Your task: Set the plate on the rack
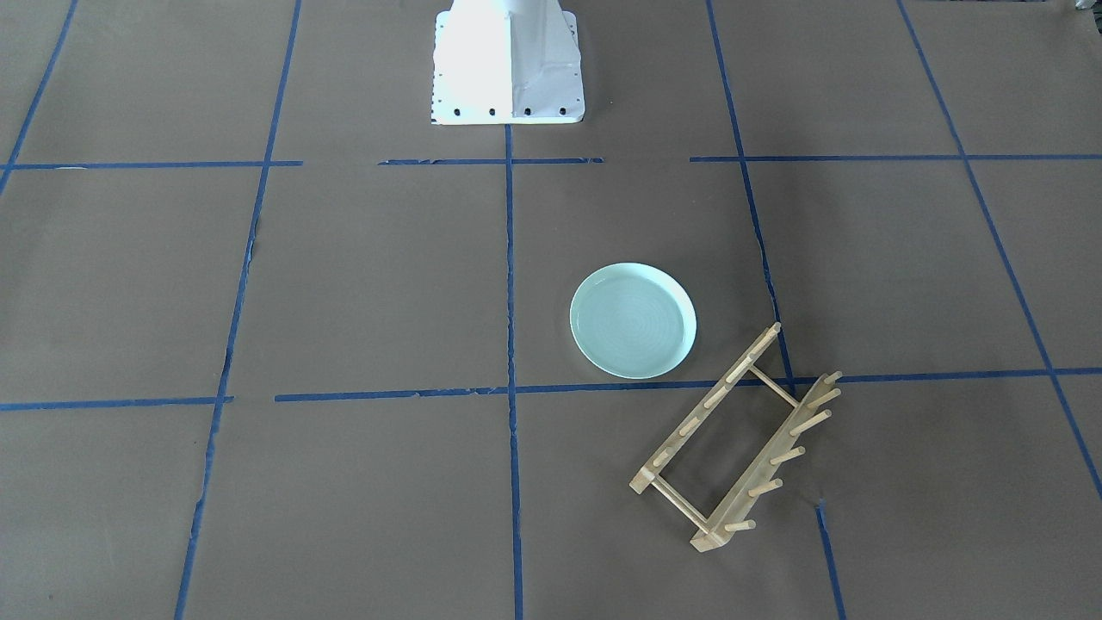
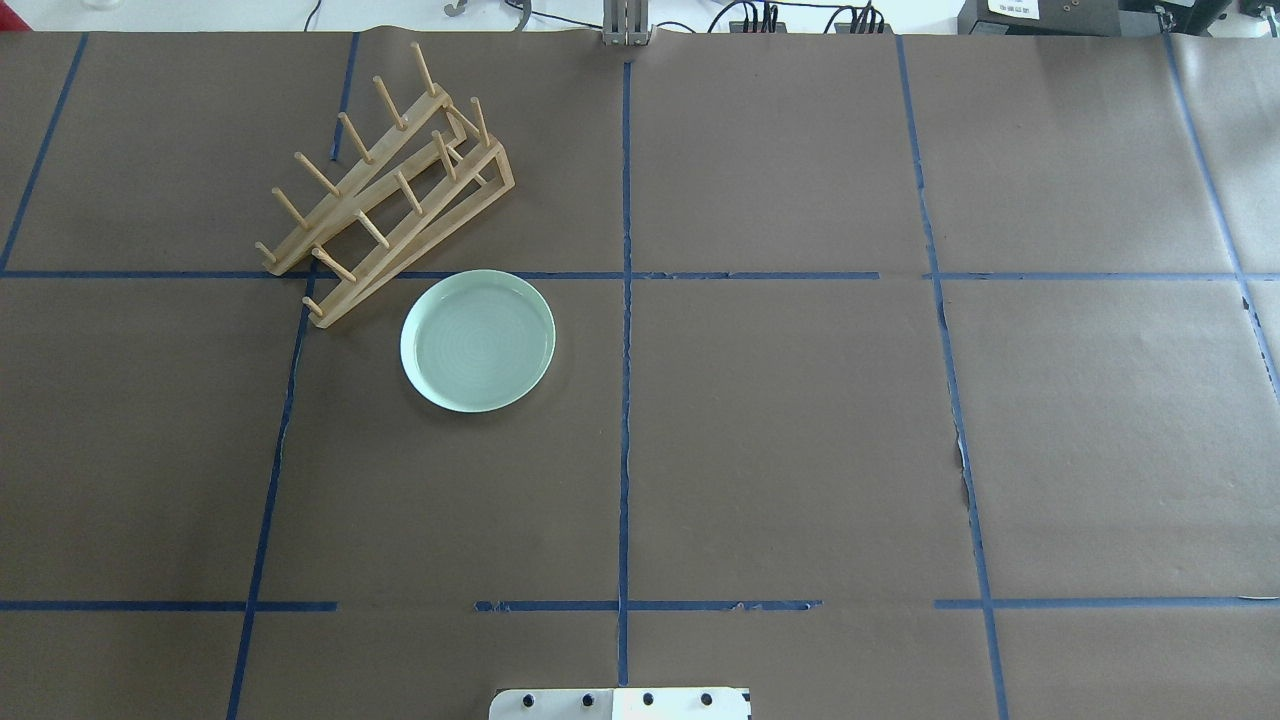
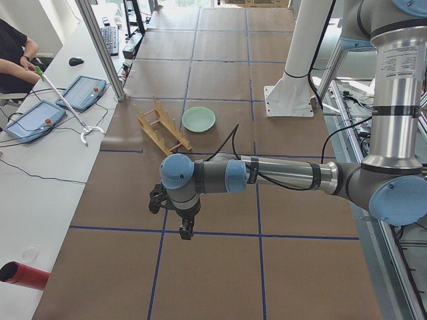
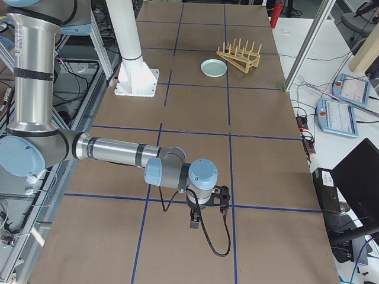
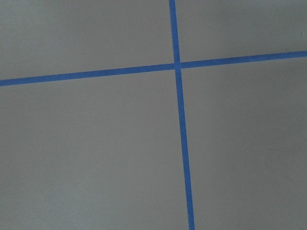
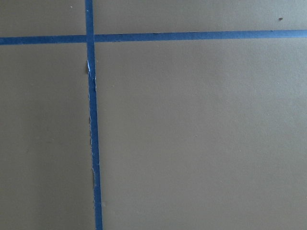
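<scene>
The left gripper [image 3: 185,233] hangs pointing down over the brown-papered table [image 2: 800,450], near a blue tape line [image 3: 220,235]. It shows only from the side, so I cannot tell whether its jaws are apart or together. The same holds for the right gripper [image 4: 193,223], which is low over the table's other end. The plate [image 2: 478,340] lies flat, well apart from both grippers and nearer the left one. The rack [image 2: 390,200] stands just beside the plate, on its side away from the robot, with a narrow gap between them. Neither gripper touches plate or rack
</scene>
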Controlling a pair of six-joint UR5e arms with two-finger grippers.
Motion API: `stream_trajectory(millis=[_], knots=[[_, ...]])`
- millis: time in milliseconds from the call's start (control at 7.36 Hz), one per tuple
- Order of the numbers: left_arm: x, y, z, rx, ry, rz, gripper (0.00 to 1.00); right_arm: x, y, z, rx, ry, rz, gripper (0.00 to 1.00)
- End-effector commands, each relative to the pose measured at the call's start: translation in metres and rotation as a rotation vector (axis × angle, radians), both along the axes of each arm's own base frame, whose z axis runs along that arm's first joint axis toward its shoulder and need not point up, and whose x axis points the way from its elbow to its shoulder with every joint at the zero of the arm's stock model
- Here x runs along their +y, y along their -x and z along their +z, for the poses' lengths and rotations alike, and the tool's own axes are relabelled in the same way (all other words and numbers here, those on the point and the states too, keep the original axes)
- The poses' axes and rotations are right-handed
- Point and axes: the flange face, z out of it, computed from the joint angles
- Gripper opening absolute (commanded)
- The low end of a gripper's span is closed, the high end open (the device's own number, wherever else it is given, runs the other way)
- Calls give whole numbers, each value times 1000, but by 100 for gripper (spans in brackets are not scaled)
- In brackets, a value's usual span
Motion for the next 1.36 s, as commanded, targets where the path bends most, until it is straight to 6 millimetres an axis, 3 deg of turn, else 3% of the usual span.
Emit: stream_trajectory(millis=[0,408,680,816,951,1223], knots=[[-1,0,-6,3,-13,1,100,1,0,0,0,1,0,100],[-7,-4,-23,1,-58,-2,100,0,0,1,0,1,0,100],[-16,-15,-45,40,-41,-113,100,0,0,0,0,0,0,100],[-23,-43,-57,81,-44,-136,100,0,0,1,0,1,0,100],[-28,-85,-82,107,-27,-181,100,0,0,0,0,0,0,100],[-26,-142,-126,159,55,-247,100,1,0,1,0,3,0,100]])
